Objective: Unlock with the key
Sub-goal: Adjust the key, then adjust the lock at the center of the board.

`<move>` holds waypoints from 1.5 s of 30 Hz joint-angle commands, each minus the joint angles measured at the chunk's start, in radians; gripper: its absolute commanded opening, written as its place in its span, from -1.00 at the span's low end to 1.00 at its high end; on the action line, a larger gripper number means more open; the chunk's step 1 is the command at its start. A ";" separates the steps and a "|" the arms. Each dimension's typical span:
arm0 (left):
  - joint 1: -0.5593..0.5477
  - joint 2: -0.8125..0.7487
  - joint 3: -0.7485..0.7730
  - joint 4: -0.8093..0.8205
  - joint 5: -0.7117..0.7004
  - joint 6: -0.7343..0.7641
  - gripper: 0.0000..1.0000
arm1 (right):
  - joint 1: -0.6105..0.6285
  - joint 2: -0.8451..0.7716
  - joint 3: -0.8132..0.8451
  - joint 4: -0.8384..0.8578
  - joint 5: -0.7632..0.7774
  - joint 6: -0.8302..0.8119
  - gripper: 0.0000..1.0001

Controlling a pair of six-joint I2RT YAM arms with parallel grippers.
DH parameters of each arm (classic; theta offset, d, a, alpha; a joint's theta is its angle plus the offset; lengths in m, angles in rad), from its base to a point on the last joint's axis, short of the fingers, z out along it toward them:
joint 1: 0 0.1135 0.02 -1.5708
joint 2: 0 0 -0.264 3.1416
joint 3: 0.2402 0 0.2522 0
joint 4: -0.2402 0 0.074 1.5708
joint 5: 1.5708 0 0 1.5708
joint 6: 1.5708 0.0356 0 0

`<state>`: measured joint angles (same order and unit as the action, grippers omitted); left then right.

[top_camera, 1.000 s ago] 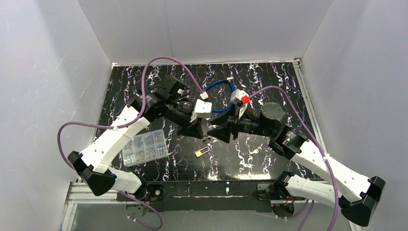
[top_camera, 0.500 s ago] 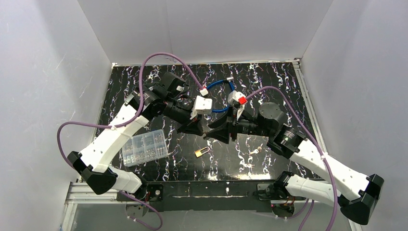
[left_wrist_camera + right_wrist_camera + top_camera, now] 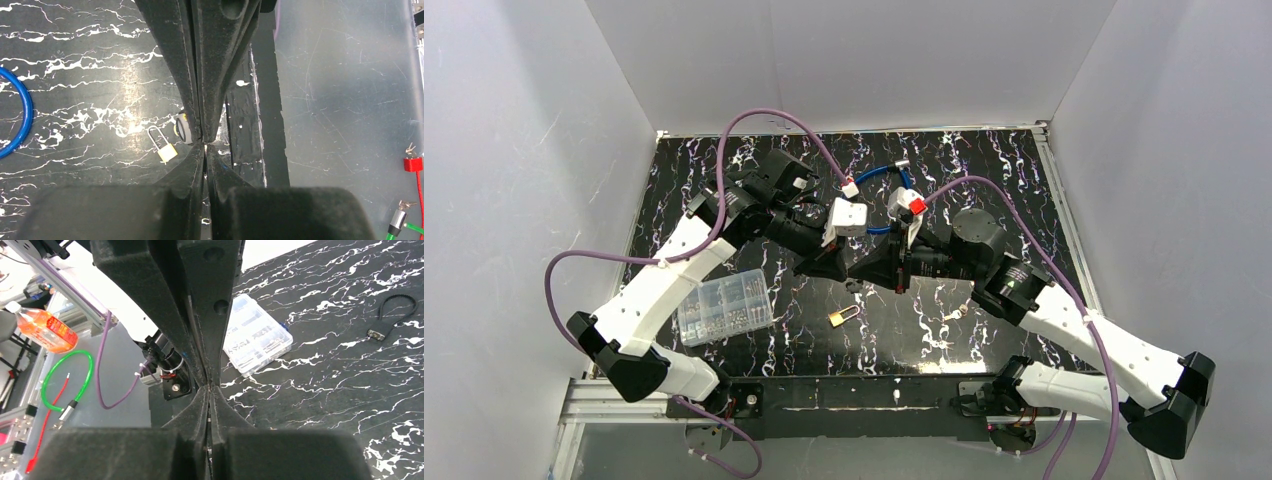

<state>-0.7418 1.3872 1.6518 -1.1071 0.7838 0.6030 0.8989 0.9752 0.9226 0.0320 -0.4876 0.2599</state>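
Black bench (image 3: 1024, 180): at its middle your left hand (image 3: 829, 268) and right hand (image 3: 864, 272) meet tip to tip, both pinched closed. Padlock (image 3: 843, 316) lies toward the near edge. Left holds the key (image 3: 183, 128); right's grip unclear, so releasing early could drop it

I see a clear parts box (image 3: 724, 306) toward the front left corner of the bench (image 3: 1024, 160), and a blue cable loop (image 3: 871, 176) near its back edge, about mid-width. A black strap loop (image 3: 397, 307) lies flat on the bench. Off the bench I see an orange bottle (image 3: 47, 330) and a green cable (image 3: 65, 371).
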 commanded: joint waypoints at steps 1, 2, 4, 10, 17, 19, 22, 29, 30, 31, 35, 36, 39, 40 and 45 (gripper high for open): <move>-0.006 0.001 0.048 -0.012 0.016 -0.006 -1.00 | 0.002 0.003 0.047 0.017 0.016 0.002 -0.97; -0.006 0.001 0.053 -0.011 0.016 -0.006 -1.00 | 0.002 0.003 0.047 0.008 0.020 0.002 -0.97; -0.006 0.001 0.064 -0.014 0.010 -0.009 -1.00 | 0.002 -0.001 0.044 -0.007 0.028 0.000 -0.97; -0.007 0.000 0.094 -0.021 -0.016 -0.009 -1.00 | 0.002 -0.053 -0.009 -0.003 0.057 0.016 -0.97; -0.005 -0.008 0.111 -0.016 -0.027 -0.039 -0.36 | 0.002 -0.112 -0.070 0.064 0.115 0.064 -0.97; -0.005 -0.019 0.113 -0.020 -0.034 -0.039 -0.27 | 0.001 -0.133 -0.098 0.092 0.129 0.080 -0.97; -0.005 -0.035 0.111 -0.034 -0.042 -0.027 -0.24 | 0.000 -0.160 -0.130 0.125 0.139 0.104 -0.97; -0.005 -0.060 0.080 -0.028 -0.061 -0.042 -0.33 | -0.001 -0.210 -0.173 0.188 0.148 0.150 -0.97; -0.004 -0.067 0.067 -0.004 -0.066 -0.054 -0.39 | -0.001 -0.214 -0.176 0.194 0.147 0.156 -0.97; -0.004 -0.075 0.053 0.020 -0.069 -0.064 -0.42 | -0.002 -0.217 -0.177 0.196 0.146 0.160 -0.97; -0.005 -0.121 -0.060 0.111 -0.088 -0.058 -0.24 | -0.006 -0.243 -0.187 0.173 0.149 0.165 -0.97; -0.004 -0.134 -0.104 0.138 -0.106 -0.044 -0.03 | -0.007 -0.254 -0.189 0.154 0.155 0.160 -0.97; -0.005 -0.167 -0.249 0.236 -0.171 -0.020 0.47 | -0.011 -0.299 -0.195 0.081 0.191 0.137 -0.97; -0.005 -0.175 -0.299 0.267 -0.190 -0.006 0.55 | -0.011 -0.317 -0.196 0.051 0.206 0.128 -0.97; 0.005 -0.194 -0.541 0.365 -0.231 0.270 0.59 | -0.016 -0.422 -0.222 -0.151 0.292 0.093 -0.97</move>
<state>-0.7481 1.2248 1.3024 -0.8461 0.5986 0.6352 0.8913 0.6539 0.7222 0.0549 -0.2941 0.3919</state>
